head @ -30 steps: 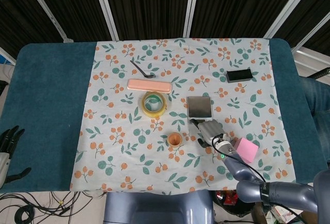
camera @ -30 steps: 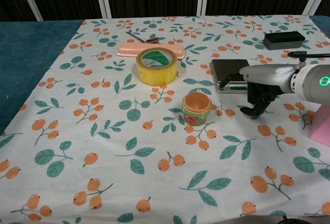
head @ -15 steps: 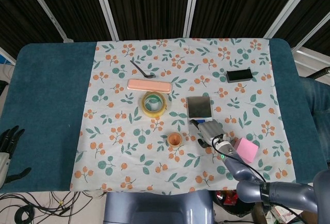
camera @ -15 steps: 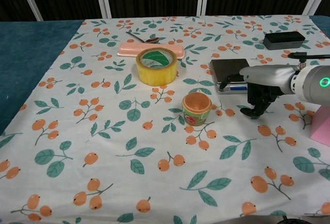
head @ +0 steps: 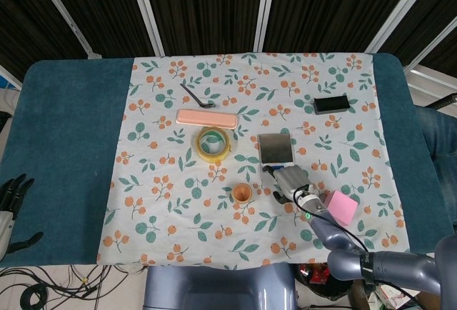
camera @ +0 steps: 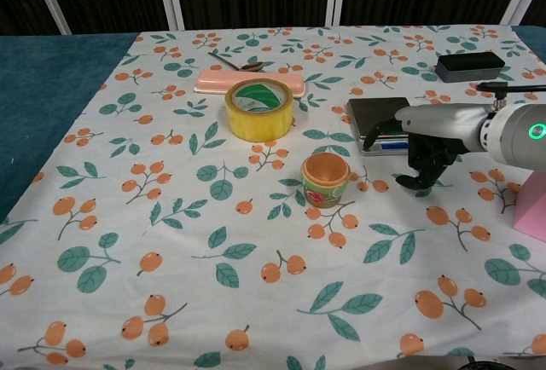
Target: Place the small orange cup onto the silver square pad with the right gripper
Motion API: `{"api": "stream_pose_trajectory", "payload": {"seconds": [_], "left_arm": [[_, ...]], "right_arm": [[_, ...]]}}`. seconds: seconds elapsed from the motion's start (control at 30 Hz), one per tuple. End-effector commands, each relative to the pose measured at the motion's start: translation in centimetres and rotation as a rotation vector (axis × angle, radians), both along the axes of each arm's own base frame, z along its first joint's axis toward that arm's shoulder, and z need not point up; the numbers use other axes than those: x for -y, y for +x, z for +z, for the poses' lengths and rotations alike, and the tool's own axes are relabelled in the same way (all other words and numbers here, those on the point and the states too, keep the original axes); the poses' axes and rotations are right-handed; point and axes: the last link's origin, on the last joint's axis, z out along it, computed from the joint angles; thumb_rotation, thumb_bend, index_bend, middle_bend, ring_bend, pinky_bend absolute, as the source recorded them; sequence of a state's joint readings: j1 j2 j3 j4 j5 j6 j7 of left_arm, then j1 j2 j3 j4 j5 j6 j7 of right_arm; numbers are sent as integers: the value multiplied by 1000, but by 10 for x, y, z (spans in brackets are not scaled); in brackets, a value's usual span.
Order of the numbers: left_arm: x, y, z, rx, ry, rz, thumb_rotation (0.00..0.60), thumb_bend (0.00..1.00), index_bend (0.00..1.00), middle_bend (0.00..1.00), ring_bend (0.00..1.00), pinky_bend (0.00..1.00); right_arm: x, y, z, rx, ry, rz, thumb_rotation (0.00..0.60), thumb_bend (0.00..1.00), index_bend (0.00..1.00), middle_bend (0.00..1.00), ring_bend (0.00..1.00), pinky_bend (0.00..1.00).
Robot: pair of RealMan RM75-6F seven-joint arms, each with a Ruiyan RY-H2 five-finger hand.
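Note:
The small orange cup (head: pixel 242 194) (camera: pixel 325 179) stands upright on the floral cloth, its rim orange and its side patterned green. Behind and to the right of it lies the silver square pad (head: pixel 276 148) (camera: pixel 378 123), flat on the cloth. My right hand (head: pixel 288 181) (camera: pixel 426 150) hovers just right of the cup and in front of the pad, fingers curled downward, holding nothing. My left hand (head: pixel 12 203) hovers over the table's left end, black fingers spread, nothing in it.
A yellow tape roll (head: pixel 213 143) (camera: pixel 259 108) sits left of the pad, with a pink bar (head: pixel 207 118) and a dark spoon (head: pixel 197 97) behind it. A black box (head: pixel 332 104) (camera: pixel 469 65) lies far right. A pink block (head: pixel 340 206) sits beside my right forearm.
My right hand has shifted very slightly; the cup and pad have not moved.

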State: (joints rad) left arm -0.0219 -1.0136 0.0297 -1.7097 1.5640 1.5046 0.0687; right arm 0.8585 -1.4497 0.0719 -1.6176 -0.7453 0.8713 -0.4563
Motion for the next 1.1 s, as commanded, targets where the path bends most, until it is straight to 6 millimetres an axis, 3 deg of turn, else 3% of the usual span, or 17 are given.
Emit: {"api": "stream_pose_trajectory", "payload": {"seconds": [0.03, 0.13, 0.2, 0.27, 0.37, 0.47, 0.57, 0.73, 1.1], "left_arm": [[0, 0, 0, 0, -1, 0, 600, 125, 17, 0, 0, 271], [0, 0, 0, 1, 0, 0, 600, 126, 17, 0, 0, 271], [0, 0, 0, 0, 0, 0, 600, 125, 18, 0, 0, 271], [0, 0, 0, 0, 0, 0, 600, 125, 19, 0, 0, 271], [0, 0, 0, 0, 0, 0, 600, 125, 20, 0, 0, 271], [0, 0, 0, 0, 0, 0, 600, 126, 21, 0, 0, 271], [0, 0, 0, 0, 0, 1, 600, 125, 22, 0, 0, 271], [0, 0, 0, -1, -1, 2, 600, 125, 23, 0, 0, 271], [0, 0, 0, -1, -2, 4, 600, 126, 23, 0, 0, 271]], "right_arm": [[1, 4, 4, 24, -21, 5, 600, 346, 153, 1000, 1000, 969], [2, 7, 8, 46, -45, 15, 600, 298, 146, 956, 980, 935], [1, 7, 10, 60, -53, 15, 600, 257, 141, 813, 889, 864], [0, 7, 12, 72, -51, 14, 600, 204, 132, 569, 699, 712], [-3, 7, 15, 85, -42, 17, 600, 152, 126, 300, 422, 458], [-7, 10, 18, 98, -29, 32, 600, 131, 118, 137, 238, 320], [-11, 14, 20, 117, -21, 58, 600, 130, 115, 81, 170, 260], [-20, 23, 18, 140, -15, 118, 600, 129, 115, 74, 164, 221], [-31, 45, -11, 165, 43, 201, 600, 129, 113, 78, 166, 221]]}}
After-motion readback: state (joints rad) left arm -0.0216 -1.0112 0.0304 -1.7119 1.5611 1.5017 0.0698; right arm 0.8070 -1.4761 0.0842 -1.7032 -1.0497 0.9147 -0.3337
